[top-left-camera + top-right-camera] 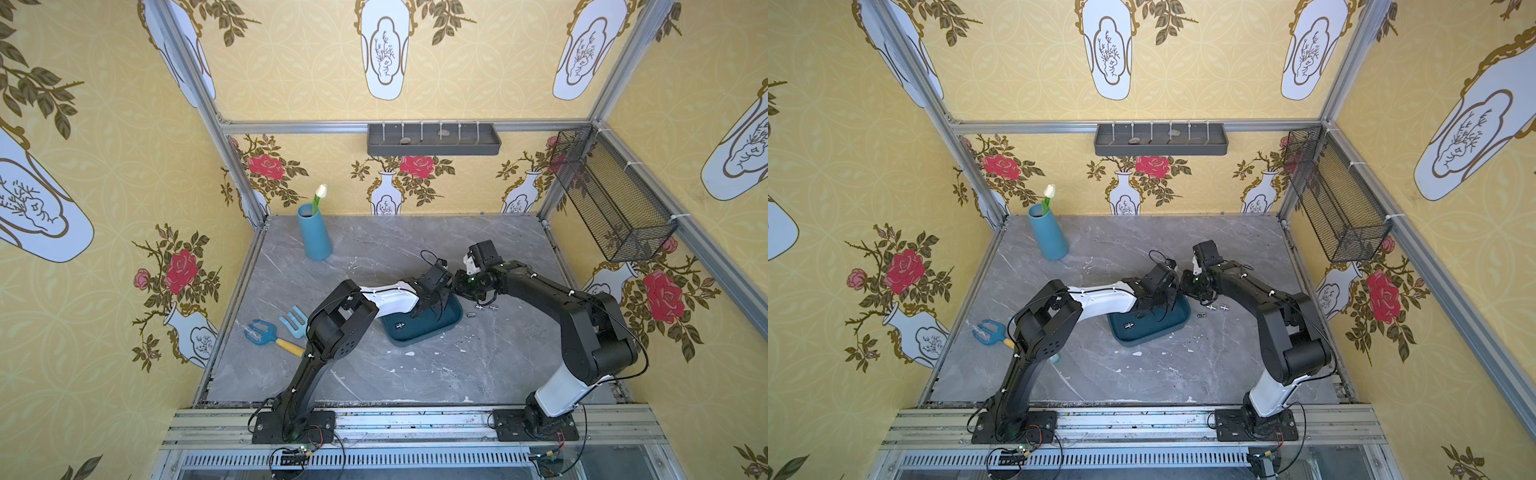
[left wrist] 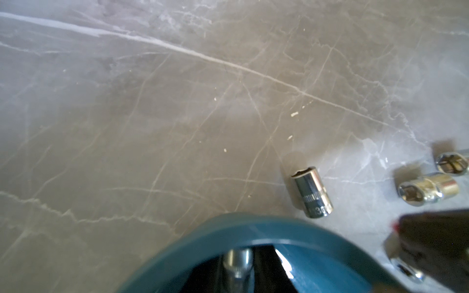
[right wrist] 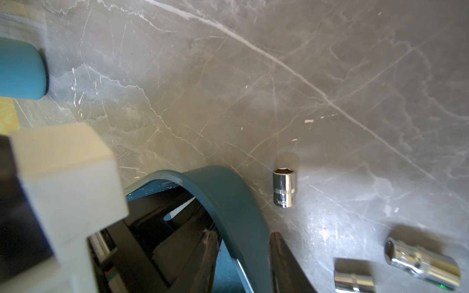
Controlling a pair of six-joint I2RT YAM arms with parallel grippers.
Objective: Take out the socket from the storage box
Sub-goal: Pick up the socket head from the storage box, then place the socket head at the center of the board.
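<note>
Beside storage box [image 1: 428, 330], ≥3 sockets [image 1: 482, 308] out on counter [image 1: 415, 374]; L end effector [image 1: 430, 313] looks clenched on a socket [image 2: 237, 263] inside, another socket [image 1: 400, 325] yet to lift; R end effector [image 1: 463, 293] state unclear.

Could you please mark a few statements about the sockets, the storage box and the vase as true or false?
1. Three sockets lie on the table outside the storage box. True.
2. The storage box is empty. False: one socket lies inside it.
3. The blue vase lies on its side. False: it stands upright, holding a white flower.
4. The left gripper is over the storage box. True.
</note>
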